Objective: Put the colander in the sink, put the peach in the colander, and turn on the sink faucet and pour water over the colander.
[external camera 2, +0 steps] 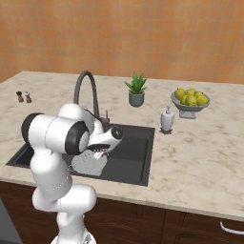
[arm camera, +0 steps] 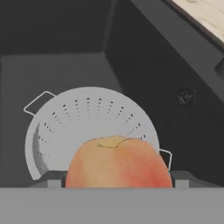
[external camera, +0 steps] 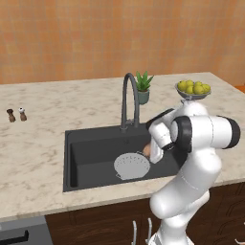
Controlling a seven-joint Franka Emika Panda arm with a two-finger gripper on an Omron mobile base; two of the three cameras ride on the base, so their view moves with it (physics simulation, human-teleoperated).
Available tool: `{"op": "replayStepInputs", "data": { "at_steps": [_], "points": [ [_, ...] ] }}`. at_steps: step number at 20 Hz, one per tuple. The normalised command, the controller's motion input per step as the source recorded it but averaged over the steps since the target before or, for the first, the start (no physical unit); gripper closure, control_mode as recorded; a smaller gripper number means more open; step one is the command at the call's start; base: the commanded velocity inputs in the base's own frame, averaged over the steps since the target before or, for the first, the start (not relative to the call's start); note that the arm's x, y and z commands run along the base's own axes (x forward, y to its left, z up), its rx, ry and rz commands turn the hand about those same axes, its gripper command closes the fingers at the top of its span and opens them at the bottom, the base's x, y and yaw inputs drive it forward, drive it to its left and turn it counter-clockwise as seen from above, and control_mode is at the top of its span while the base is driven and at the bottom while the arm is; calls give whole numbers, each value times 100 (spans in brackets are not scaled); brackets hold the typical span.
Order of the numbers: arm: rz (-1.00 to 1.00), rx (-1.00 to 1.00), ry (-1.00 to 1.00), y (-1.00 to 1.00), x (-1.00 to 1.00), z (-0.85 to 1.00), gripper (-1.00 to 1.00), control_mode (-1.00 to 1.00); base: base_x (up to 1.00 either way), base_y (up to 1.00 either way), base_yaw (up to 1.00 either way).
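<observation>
While tool (arm camera: 117, 183) grips one peach (arm camera: 118, 162), one colander (arm camera: 87, 127) sits below in sink (external camera: 91, 148).

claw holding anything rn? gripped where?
The peach, pinched at its two opposite sides between the claw fingers, held above the colander in the sink.

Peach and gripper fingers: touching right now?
Touching. In the hand view the peach sits between the two fingers, filling the gap edge to edge, held above the colander in the sink.
</observation>
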Motion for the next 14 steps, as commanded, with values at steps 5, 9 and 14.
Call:
{"op": "replayStepInputs", "data": {
  "at_steps": [5, 9, 14],
  "points": [
    [6, -1, 0, 0, 0, -45, 100, -100, 0, 0, 0],
    [8, 0, 0, 0, 2, -47, 100, -100, 0, 0, 0],
    [6, 0, -1, 4, 7, -44, 100, -100, 0, 0, 0]
  ]
}}
